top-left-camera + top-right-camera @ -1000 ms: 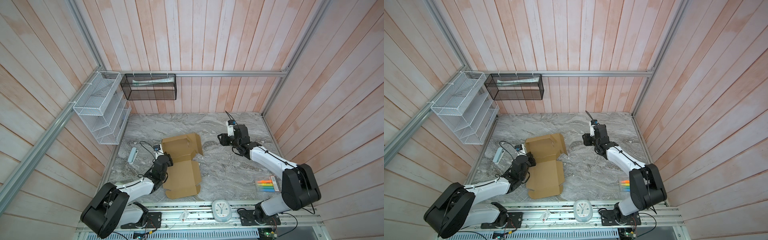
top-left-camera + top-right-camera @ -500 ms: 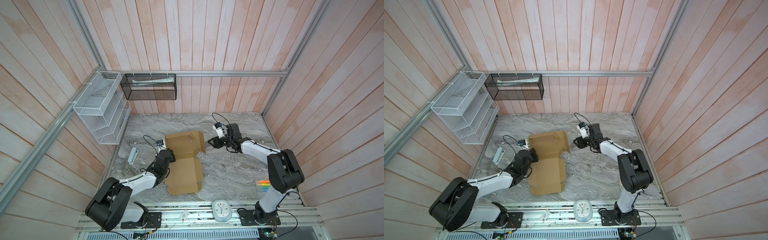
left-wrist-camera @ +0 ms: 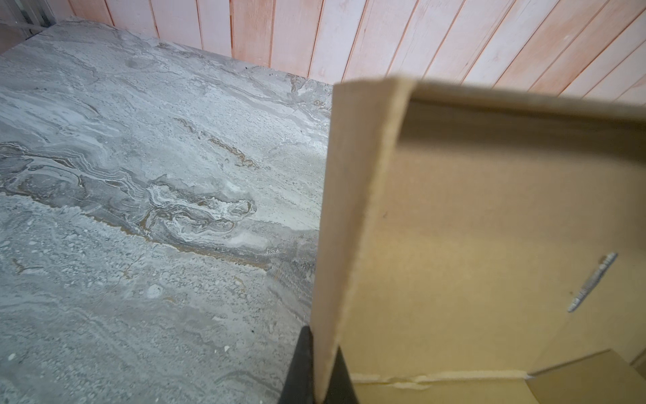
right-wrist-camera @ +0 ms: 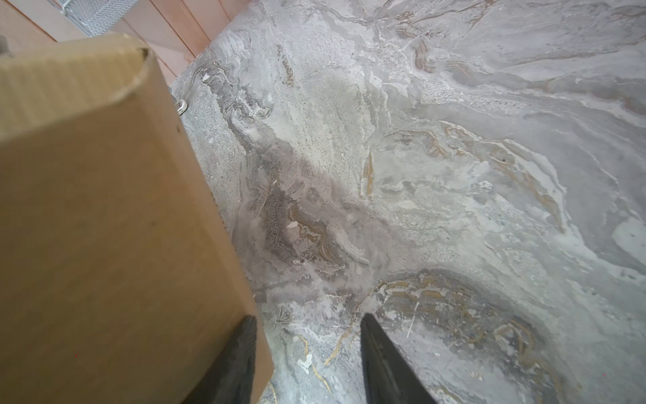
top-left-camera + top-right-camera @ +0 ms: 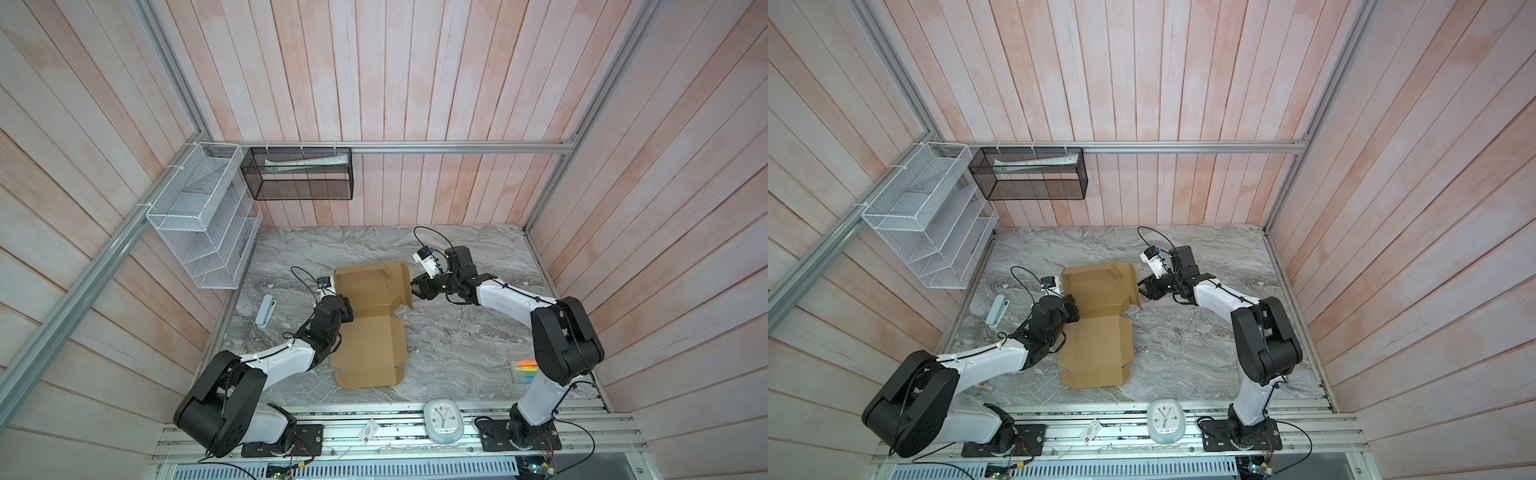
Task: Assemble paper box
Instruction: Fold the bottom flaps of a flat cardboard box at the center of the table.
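one paper box (image 5: 370, 349), two robot arms (image 5: 286, 357) (image 5: 507, 301), two wire baskets (image 5: 195, 208) (image 5: 299, 193), one clock (image 5: 443, 420), one marker pack (image 5: 524, 371)

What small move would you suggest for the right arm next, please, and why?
Probably ease the right gripper sideways until the raised flap of the paper box sits between its open jaws. The flap is beside one finger, outside the gap, while the left gripper is shut on the opposite wall.

Robot lab test booth: whitewashed pink plank walls (image 5: 415, 83) and silver aluminium rails (image 5: 457, 146) enclosing grey marble-patterned tabletop (image 5: 457, 332).
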You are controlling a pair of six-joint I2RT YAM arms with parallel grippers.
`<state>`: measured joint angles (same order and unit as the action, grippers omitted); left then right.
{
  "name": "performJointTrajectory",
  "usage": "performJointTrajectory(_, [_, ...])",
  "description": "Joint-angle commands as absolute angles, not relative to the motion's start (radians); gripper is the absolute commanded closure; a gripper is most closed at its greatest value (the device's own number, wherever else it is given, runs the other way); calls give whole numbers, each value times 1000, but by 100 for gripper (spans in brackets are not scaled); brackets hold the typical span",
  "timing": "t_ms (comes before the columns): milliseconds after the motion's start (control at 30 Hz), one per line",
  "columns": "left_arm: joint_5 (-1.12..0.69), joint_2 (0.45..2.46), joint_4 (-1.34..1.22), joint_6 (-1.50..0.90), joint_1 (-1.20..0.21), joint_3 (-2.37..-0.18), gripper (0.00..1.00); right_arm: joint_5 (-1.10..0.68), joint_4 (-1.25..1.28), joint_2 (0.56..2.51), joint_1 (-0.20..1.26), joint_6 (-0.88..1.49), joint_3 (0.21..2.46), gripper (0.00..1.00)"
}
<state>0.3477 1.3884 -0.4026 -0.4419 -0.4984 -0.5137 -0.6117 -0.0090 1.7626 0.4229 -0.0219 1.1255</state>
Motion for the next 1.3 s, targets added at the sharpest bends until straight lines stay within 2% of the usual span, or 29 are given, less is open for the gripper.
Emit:
performJointTrajectory(0, [328, 1400, -404, -424, -495, -543, 100, -679, -34, 1729, 433, -47, 1122, 52])
performJointTrajectory(533, [295, 1394, -413, -411, -495, -544, 100, -700, -31, 1726, 483, -61, 1135, 54])
performJointTrajectory(1267, [296, 1411, -406, -429, -497, -557, 100, -435, 60, 1673, 653, 86, 1115, 57])
